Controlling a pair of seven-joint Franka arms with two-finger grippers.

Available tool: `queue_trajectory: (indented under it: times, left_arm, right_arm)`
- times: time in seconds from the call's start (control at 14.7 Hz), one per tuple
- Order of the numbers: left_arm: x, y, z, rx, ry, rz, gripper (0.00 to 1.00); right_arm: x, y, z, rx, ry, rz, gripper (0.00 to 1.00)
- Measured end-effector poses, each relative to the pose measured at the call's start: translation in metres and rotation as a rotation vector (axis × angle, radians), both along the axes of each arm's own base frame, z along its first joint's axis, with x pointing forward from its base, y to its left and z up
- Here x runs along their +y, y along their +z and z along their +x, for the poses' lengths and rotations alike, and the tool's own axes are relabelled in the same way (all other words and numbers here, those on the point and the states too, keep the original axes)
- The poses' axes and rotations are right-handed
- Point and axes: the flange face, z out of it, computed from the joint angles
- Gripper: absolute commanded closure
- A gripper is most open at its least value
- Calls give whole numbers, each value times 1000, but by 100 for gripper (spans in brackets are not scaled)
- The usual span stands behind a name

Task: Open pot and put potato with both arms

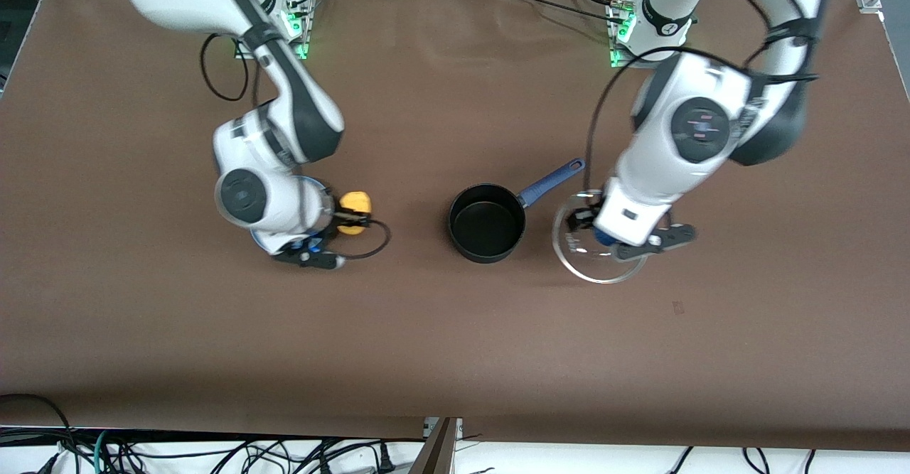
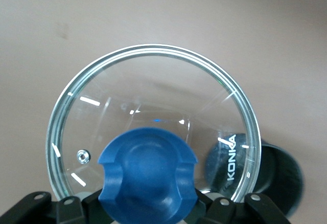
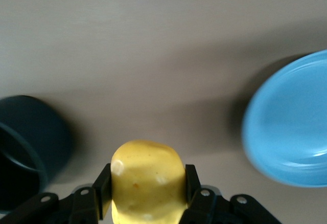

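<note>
The black pot (image 1: 487, 224) stands open mid-table, its blue handle (image 1: 552, 180) pointing toward the left arm's base. My left gripper (image 1: 601, 232) is shut on the blue knob (image 2: 148, 175) of the glass lid (image 1: 596, 255) and holds it over the table beside the pot, toward the left arm's end. The pot shows past the lid's rim in the left wrist view (image 2: 278, 175). My right gripper (image 1: 352, 215) is shut on the yellow potato (image 1: 353, 211), held between the plate and the pot. In the right wrist view the potato (image 3: 148, 180) sits between both fingers (image 3: 102, 191), with the pot (image 3: 25, 152) at the edge.
A flat blue plate (image 3: 291, 121) lies on the table toward the right arm's end, mostly hidden under the right wrist in the front view (image 1: 316, 184). A black cable loops by the right gripper (image 1: 373, 246). Brown tabletop lies around the pot.
</note>
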Motion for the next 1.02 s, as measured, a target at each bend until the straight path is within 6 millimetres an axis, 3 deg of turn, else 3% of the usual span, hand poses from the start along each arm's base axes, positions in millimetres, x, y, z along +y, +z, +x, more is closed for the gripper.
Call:
queue_trajectory:
  times: [0.2, 0.41, 0.68, 0.89, 0.95, 1.02]
  left_arm:
    - [50, -15, 8, 31, -51, 3, 63]
    - [76, -45, 8, 22, -76, -2, 63]
    - [95, -106, -14, -55, -96, -11, 63]
    - [122, -130, -28, -51, -125, -8, 63]
    - [131, -133, -30, -51, -131, -8, 63]
    - [137, -136, -33, -56, -136, -8, 63]
  right_arm:
    - [62, -1, -20, -64, -144, 27, 78]
    - [111, -11, -36, -118, -296, 82, 78]
    - [158, -26, -58, -125, -462, 136, 76]
    - [183, -40, -73, -99, -498, 134, 76]
    - [188, -45, -76, -93, -498, 131, 73]
    - [191, -51, -79, -87, -499, 127, 44]
